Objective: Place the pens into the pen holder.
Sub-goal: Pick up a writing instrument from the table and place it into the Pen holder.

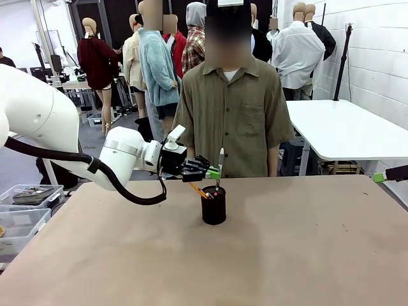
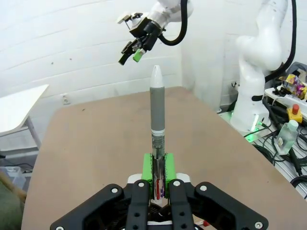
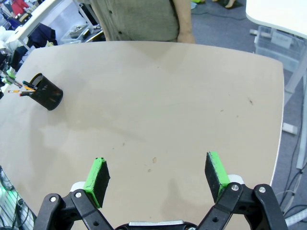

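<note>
My left gripper (image 1: 215,173) is shut on the silvery-white pen (image 1: 220,160), which it holds upright with the white tip up, just above the black mesh pen holder (image 1: 213,205). From the holder an orange pencil (image 1: 199,190) and a red-ended marker (image 1: 210,195) lean out to the left. In the left wrist view the green pads (image 2: 148,168) clamp the pen (image 2: 157,108) near its lower end. My right gripper (image 3: 156,176) hangs open over bare table, far from the holder (image 3: 47,95); it is also seen at the table's right edge (image 1: 382,176).
A person (image 1: 231,115) stands at the table's far edge, directly behind the holder. Clear plastic bins (image 1: 25,213) sit off the table's left side. A white table (image 1: 347,127) stands at the back right. The tan tabletop (image 1: 287,255) is bare around the holder.
</note>
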`<state>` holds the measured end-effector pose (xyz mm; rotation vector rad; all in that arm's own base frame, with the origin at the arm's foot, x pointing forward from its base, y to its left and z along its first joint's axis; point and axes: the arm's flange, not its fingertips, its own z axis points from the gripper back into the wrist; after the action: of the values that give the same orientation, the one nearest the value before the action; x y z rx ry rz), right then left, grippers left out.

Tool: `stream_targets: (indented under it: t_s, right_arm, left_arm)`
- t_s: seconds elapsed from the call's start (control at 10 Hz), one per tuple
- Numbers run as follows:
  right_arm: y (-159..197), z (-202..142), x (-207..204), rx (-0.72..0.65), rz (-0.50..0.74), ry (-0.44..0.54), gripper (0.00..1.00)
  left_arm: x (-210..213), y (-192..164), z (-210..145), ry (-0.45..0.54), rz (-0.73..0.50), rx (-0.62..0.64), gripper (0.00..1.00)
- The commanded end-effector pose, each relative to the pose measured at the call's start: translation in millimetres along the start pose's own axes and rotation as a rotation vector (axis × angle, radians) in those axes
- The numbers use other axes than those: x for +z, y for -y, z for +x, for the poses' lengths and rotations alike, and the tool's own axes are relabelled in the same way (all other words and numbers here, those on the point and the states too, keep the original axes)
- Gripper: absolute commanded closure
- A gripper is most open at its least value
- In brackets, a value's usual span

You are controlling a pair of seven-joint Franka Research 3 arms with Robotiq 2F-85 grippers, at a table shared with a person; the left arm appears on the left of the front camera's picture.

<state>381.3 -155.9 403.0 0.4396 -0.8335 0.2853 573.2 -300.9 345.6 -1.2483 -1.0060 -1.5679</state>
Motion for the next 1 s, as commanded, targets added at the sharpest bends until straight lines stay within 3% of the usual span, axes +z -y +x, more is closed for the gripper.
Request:
stream_targets:
  t_s: [0.0, 0.4, 0.5, 0.9]
  right_arm:
    - [0, -2, -1, 0.008, -0.006, -0.015, 0.00]
    - [0, -2, -1, 0.008, -0.006, -0.015, 0.00]
    - [0, -2, -1, 0.008, -0.006, -0.015, 0.00]
    - [0, -2, -1, 0.008, -0.006, -0.015, 0.00]
  left_arm:
    - [1, -15, -5, -0.051, 0.037, -0.035, 1.00]
    - [10, -27, -15, -0.062, 0.052, 0.031, 1.00]
    - [11, -28, -16, -0.056, 0.048, 0.048, 0.92]
    - [13, -19, -13, -0.068, 0.051, 0.077, 0.12]
